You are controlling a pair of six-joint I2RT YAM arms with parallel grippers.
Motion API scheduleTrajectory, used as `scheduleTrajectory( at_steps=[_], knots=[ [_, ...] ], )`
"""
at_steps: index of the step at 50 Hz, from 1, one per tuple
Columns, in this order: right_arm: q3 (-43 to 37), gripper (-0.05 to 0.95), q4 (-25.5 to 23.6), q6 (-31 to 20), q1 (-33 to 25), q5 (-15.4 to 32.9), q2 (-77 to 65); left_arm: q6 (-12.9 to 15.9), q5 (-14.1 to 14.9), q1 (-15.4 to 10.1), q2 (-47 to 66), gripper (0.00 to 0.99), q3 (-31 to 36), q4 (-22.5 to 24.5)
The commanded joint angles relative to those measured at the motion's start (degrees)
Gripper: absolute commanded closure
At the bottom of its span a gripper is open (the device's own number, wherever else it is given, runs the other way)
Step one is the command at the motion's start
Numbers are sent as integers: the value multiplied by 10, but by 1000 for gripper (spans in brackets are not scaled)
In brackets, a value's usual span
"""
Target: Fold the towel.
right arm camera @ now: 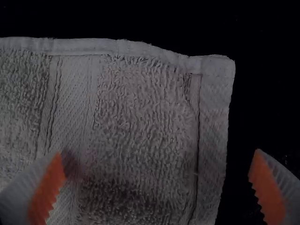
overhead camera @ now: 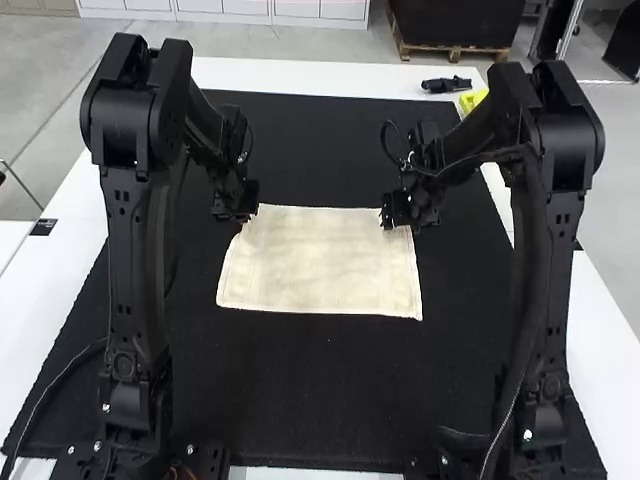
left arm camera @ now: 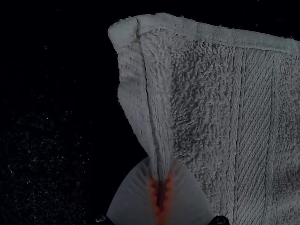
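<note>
Table: white (overhead camera: 300, 76), its top showing around the mat.
Mat: black (overhead camera: 310, 400), flat on the table, under the towel.
Arms: left arm (overhead camera: 137, 270) and right arm (overhead camera: 545, 270), standing at either side of the towel and bent in toward its far corners.
Towel: cream (overhead camera: 320, 265), spread flat on the mat between the arms, with a woven band (left arm camera: 255, 131) running near its side hem.
Left gripper: at the far left corner of the towel (overhead camera: 243, 212), pressed together on the side hem near that corner.
Right gripper: at the far right corner (overhead camera: 402, 212), spread wide, one finger over the towel, the other past its side edge.
Loose things: black object (overhead camera: 446, 85) on the table beyond the mat, yellow item (overhead camera: 473, 100) near it.
Pads: orange (right arm camera: 48, 187), ribbed, on the inner faces of the fingers.
</note>
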Motion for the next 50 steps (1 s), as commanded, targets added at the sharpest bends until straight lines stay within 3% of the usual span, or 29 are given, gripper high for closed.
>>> scheduleTrajectory(
  at_steps=[1,3,4,5,8,21,34,50],
  knots=[
    [3,44,0,1,-7,3,6,3,9,-1,-14,974,-4,7],
    [3,238,0,4,-8,3,6,4,9,-1,-14,974,-4,7],
    [3,366,0,4,-9,2,7,4,9,-2,-14,974,-4,7],
    [3,577,1,4,-10,0,6,4,9,-1,-14,974,-4,7],
    [3,934,3,0,-11,-2,6,4,9,-2,-14,975,-4,6],
    [5,920,-22,-5,-21,-18,9,4,8,-1,-14,975,-2,7],
    [34,920,-1,-8,-45,-21,-15,6,5,9,-16,975,24,3],
    [47,920,-68,-40,-52,-17,-89,8,-2,44,-62,975,54,-55]
  ],
)
